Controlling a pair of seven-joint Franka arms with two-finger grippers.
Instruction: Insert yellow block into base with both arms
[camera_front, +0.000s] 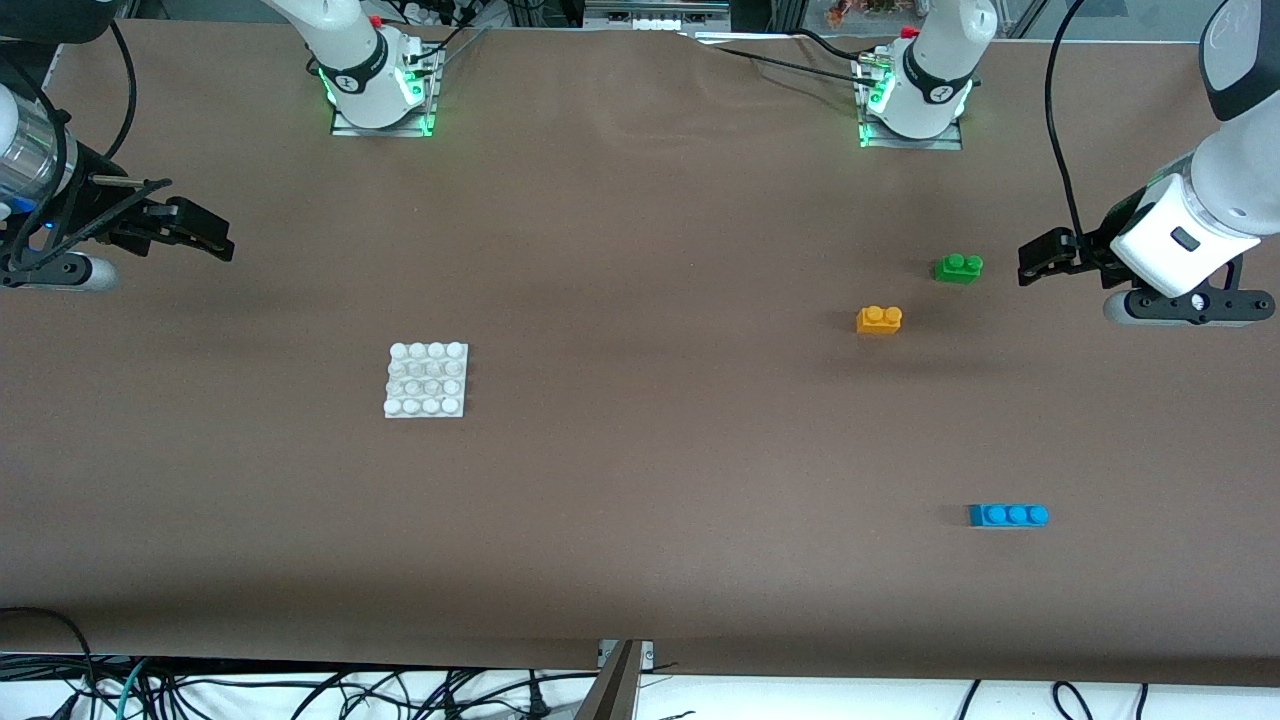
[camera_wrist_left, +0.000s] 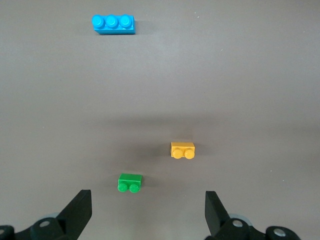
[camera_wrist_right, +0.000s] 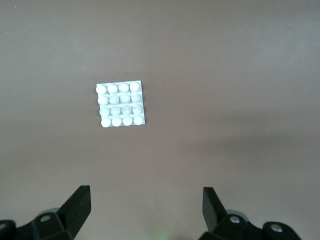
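The yellow block (camera_front: 879, 319) lies on the brown table toward the left arm's end; it also shows in the left wrist view (camera_wrist_left: 182, 150). The white studded base (camera_front: 427, 380) lies toward the right arm's end and shows in the right wrist view (camera_wrist_right: 120, 104). My left gripper (camera_front: 1035, 258) is open and empty, raised above the table at the left arm's end beside the green brick. My right gripper (camera_front: 205, 232) is open and empty, raised above the table at the right arm's end. In the wrist views the left gripper (camera_wrist_left: 148, 207) and the right gripper (camera_wrist_right: 146, 205) hold nothing.
A green two-stud brick (camera_front: 958, 267) lies a little farther from the front camera than the yellow block, also in the left wrist view (camera_wrist_left: 130, 183). A blue three-stud brick (camera_front: 1008, 515) lies nearer the camera, also in that view (camera_wrist_left: 113, 23). The arm bases (camera_front: 378, 90) stand at the table's back edge.
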